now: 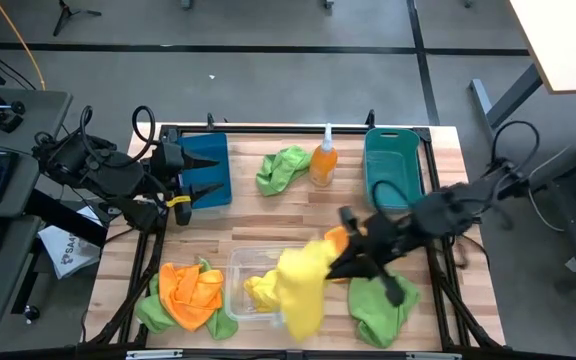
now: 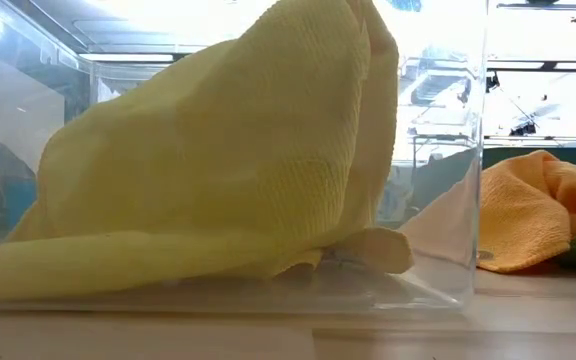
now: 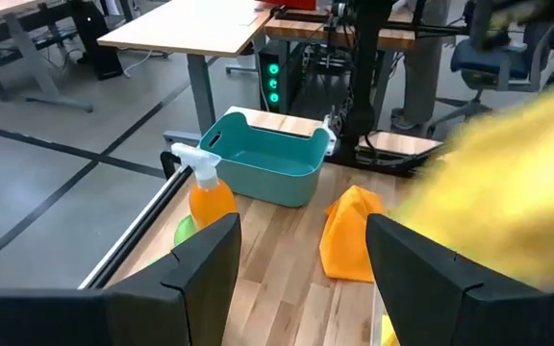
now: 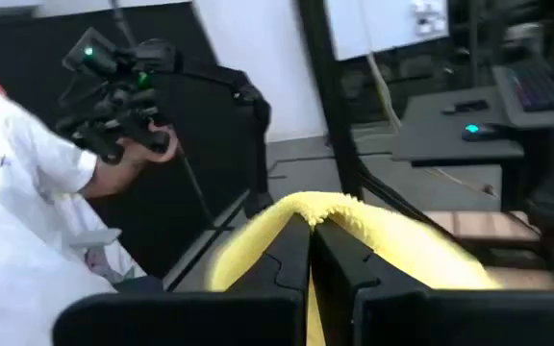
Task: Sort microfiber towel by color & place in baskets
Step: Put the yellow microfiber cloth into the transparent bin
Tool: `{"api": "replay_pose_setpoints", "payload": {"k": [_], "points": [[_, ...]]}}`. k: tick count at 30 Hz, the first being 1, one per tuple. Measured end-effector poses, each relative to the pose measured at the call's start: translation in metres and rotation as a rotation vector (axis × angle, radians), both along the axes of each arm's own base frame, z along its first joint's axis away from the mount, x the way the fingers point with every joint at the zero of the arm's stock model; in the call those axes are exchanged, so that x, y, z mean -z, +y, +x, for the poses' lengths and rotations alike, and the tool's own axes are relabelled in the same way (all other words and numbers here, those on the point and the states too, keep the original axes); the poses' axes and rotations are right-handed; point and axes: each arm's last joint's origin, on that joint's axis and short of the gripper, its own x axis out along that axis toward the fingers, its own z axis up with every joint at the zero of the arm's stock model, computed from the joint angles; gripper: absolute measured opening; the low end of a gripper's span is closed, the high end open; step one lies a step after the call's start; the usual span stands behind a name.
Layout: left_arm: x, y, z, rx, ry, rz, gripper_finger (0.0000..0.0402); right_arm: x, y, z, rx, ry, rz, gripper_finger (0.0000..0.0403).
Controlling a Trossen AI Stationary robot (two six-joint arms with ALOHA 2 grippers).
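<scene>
My right gripper (image 1: 336, 262) is shut on a yellow towel (image 1: 303, 285) above the right end of the clear basket (image 1: 236, 262). More yellow cloth (image 1: 261, 291) lies inside that basket and fills the low view (image 2: 218, 170). An orange towel (image 1: 336, 238) and a green towel (image 1: 378, 305) lie by the right gripper. An orange and green pile (image 1: 190, 293) lies near the front left. Another green towel (image 1: 283, 170) lies at the back. My left gripper (image 1: 196, 192) waits open beside the dark blue basket (image 1: 208, 160). The teal basket (image 1: 393, 165) stands at the back right. My right gripper pinches the yellow towel at a bunched upper fold (image 4: 339, 207) between its two shut fingers (image 4: 287, 255). The cloth spills over both sides of the fingertips. It hangs slack below the gripper toward the clear basket; whether its lower end rests there, I cannot tell.
An orange spray bottle (image 1: 323, 160) with a white nozzle stands between the back green towel and the teal basket. A black rail frames the table's edges (image 1: 268, 128). Bare wood (image 1: 268, 225) lies in the table's middle. A person (image 4: 27, 192) holding controllers shows beyond the table.
</scene>
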Motion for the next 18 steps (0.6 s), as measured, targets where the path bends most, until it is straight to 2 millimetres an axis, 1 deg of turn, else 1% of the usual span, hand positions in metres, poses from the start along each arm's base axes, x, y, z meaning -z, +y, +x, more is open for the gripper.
{"api": "replay_pose_setpoints", "payload": {"k": [5,10,14,18], "points": [[0.000,0.000,0.000,0.001,0.001,0.003,0.0213,0.026,-0.003,0.039,0.032,0.055,-0.037,0.0000],[0.001,-0.002,0.000,0.064,0.022,0.008,0.0213,0.056,-0.004,0.070,0.074,0.164,-0.035,0.0000],[0.001,-0.003,0.000,0.119,0.036,-0.008,0.0213,0.084,-0.003,0.087,0.099,0.297,-0.060,0.0000],[0.002,-0.004,0.000,0.154,0.047,-0.023,0.0213,0.106,0.000,0.096,0.110,0.421,-0.040,0.0000]]}}
